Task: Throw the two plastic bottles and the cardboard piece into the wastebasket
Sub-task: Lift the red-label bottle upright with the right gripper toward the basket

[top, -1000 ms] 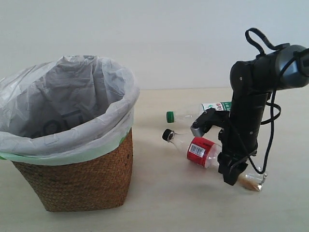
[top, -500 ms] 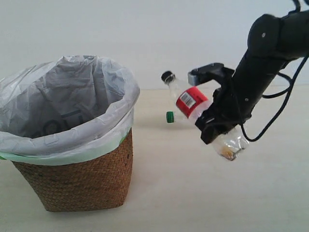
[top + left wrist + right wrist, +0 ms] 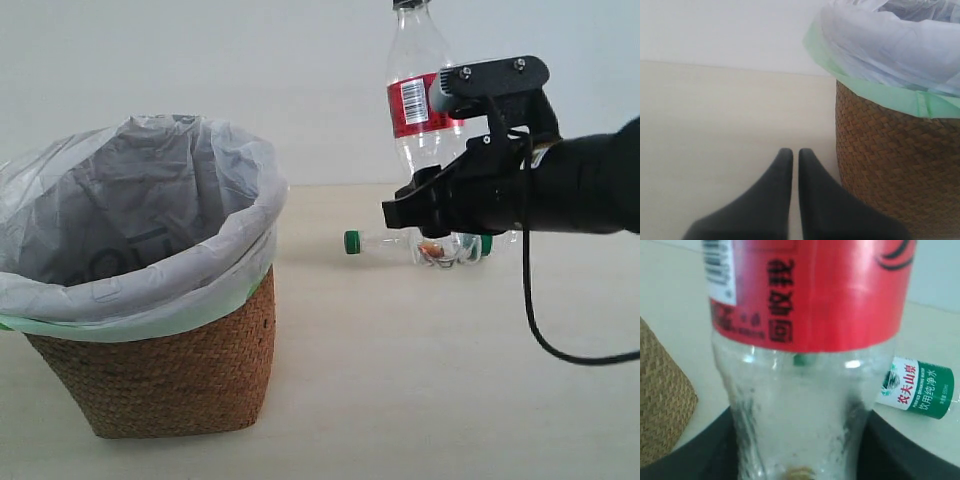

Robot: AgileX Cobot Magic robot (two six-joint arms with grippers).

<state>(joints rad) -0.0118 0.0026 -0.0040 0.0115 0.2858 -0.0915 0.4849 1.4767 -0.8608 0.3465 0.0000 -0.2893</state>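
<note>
My right gripper (image 3: 437, 190) is shut on the lower body of the red-label bottle (image 3: 415, 110), holding it upright in the air right of the wastebasket (image 3: 160, 370). Its cap reaches the exterior view's top edge. In the right wrist view the same bottle (image 3: 810, 290) fills the frame between the dark fingers of the right gripper (image 3: 800, 450). The green-cap bottle (image 3: 375, 241) lies on the table behind the arm, its white-green label (image 3: 917, 387) showing. My left gripper (image 3: 791, 152) is shut and empty, low beside the wicker wastebasket (image 3: 890, 165). The cardboard piece is out of view.
The wastebasket's white bag liner (image 3: 130, 200) folds over its rim, with a green edge (image 3: 880, 95). A black cable (image 3: 530, 310) hangs from the right arm. A corner of the wicker basket (image 3: 660, 405) shows in the right wrist view.
The right gripper has lifted the red-label bottle off the table, raised it and turned it from lying to upright. The green-cap bottle and the basket stayed put.
</note>
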